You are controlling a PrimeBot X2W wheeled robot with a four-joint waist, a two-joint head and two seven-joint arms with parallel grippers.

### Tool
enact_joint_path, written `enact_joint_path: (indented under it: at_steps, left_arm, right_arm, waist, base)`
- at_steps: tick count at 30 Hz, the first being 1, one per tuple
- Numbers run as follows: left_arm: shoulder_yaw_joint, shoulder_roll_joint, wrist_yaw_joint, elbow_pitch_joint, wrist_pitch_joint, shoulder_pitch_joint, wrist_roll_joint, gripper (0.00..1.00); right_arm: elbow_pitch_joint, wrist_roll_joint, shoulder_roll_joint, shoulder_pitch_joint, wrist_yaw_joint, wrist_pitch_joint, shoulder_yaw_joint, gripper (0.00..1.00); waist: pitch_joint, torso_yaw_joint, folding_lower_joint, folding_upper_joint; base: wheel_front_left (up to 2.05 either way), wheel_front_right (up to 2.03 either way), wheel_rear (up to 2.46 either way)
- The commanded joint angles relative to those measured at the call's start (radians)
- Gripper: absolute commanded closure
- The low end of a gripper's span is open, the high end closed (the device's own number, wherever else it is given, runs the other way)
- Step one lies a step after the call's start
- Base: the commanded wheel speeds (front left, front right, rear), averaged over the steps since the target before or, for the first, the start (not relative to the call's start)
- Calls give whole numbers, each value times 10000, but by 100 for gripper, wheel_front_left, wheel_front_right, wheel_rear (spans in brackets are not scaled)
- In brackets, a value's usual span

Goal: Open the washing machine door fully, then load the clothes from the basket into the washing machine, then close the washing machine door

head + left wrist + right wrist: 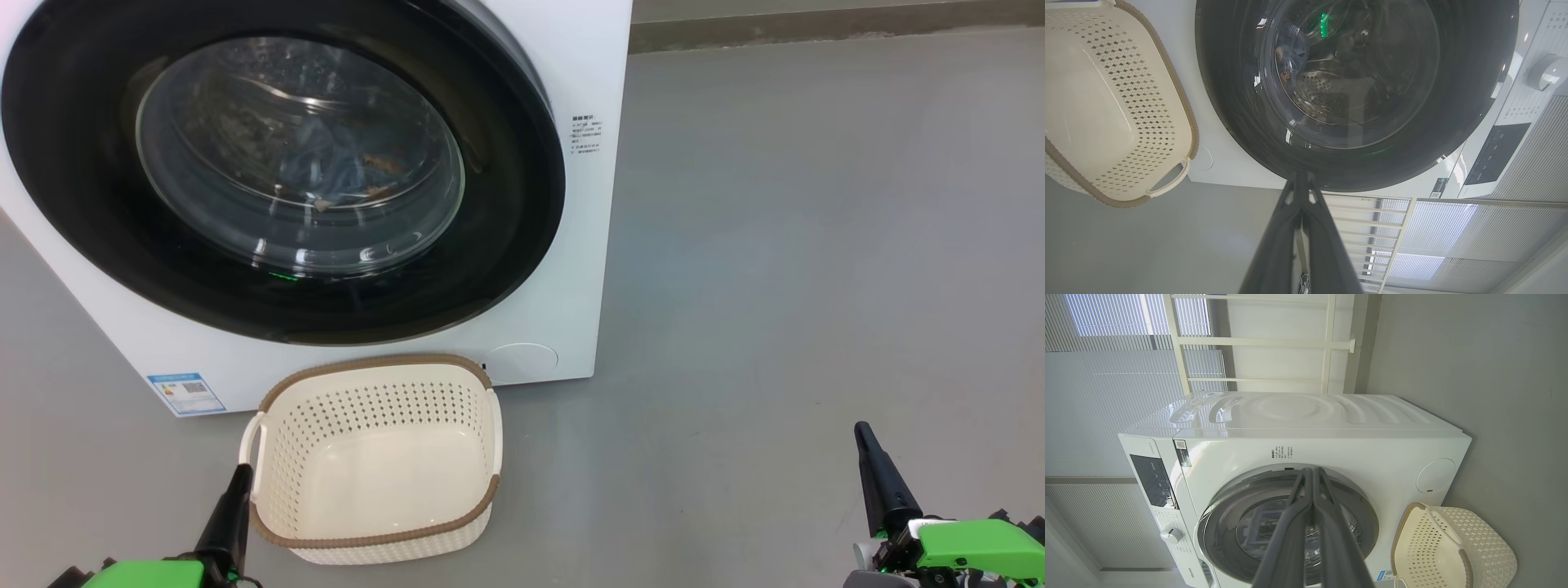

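two grippers low at the near edge of the grey floor [775, 245]. left gripper [242, 478] at the lower left, long dark fingers pressed together into a single point, just beside the near left corner of the basket [375, 363], no contact with it to be made out. right gripper [864, 437] at the lower right, well apart from everything, fingers pressed tight in the same way. same closed pairs along each wrist view, tips meeting without a gap, nothing pinched between them.

washing machine [592, 269] standing on the floor at the far left, white front turned toward the robot. washing machine door [277, 175] shut flush against that front, wide glossy black rim around the bulging clear glass. clothes [339, 159] behind the glass, inside the drum: light-blue fabric with a few orange-brown spots, dim under the reflections.

basket on the floor right in front of the machine, below the door, far rim close to the white front; cannot tell whether touching. cream perforated walls, brown rim band, smooth bare bottom showing.

blue label sticker [186, 394] at the lower left corner of the machine front, round cover [522, 358] at the lower right corner, just beyond the basket's far right corner. control knob [1171, 535] and dark panel [1153, 479] on the machine's top strip, seen from the right wrist.
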Motion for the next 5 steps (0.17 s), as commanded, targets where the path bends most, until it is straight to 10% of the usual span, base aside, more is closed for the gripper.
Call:
enact_joint_path:
  at_steps: [1,5]
  left_arm:
    - [344,256,-100,-190,57,-417,-86,100]
    - [344,256,-100,-190,57,-417,-86,100]
  right_arm:
    - [-249,98,-37,-403,-11,76,233,100]
    - [-249,98,-37,-403,-11,76,233,100]
  waist:
    - [0,0,-1,0]
    - [0,0,-1,0]
  base:
    - [0,0,0]
    - [0,0,0]
